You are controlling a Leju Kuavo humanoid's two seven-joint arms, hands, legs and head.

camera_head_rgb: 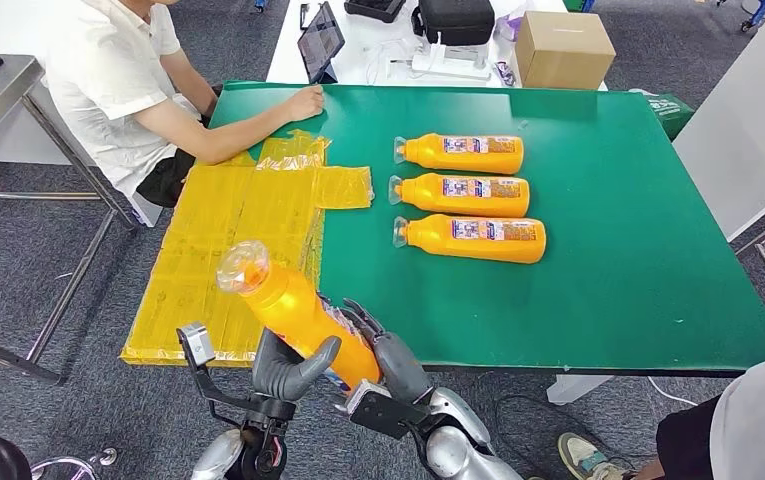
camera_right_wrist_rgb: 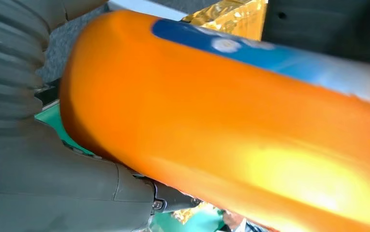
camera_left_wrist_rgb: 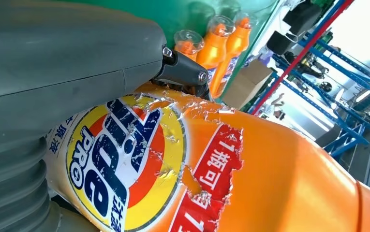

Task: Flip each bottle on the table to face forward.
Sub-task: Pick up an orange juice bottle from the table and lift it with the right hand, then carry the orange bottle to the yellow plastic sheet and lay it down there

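We hold one orange bottle (camera_head_rgb: 303,318) in both hands, left hand (camera_head_rgb: 293,366) and right hand (camera_head_rgb: 386,352) wrapped round its lower body, raised off the worktop's (camera_head_rgb: 618,270) near edge, long axis tilted, cap pointing toward the far left corner.

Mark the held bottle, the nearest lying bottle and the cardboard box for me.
held bottle (camera_head_rgb: 298,310): head view, orange body above the hands.
nearest lying bottle (camera_head_rgb: 478,239): head view, label.
cardboard box (camera_head_rgb: 563,50): head view, front face.
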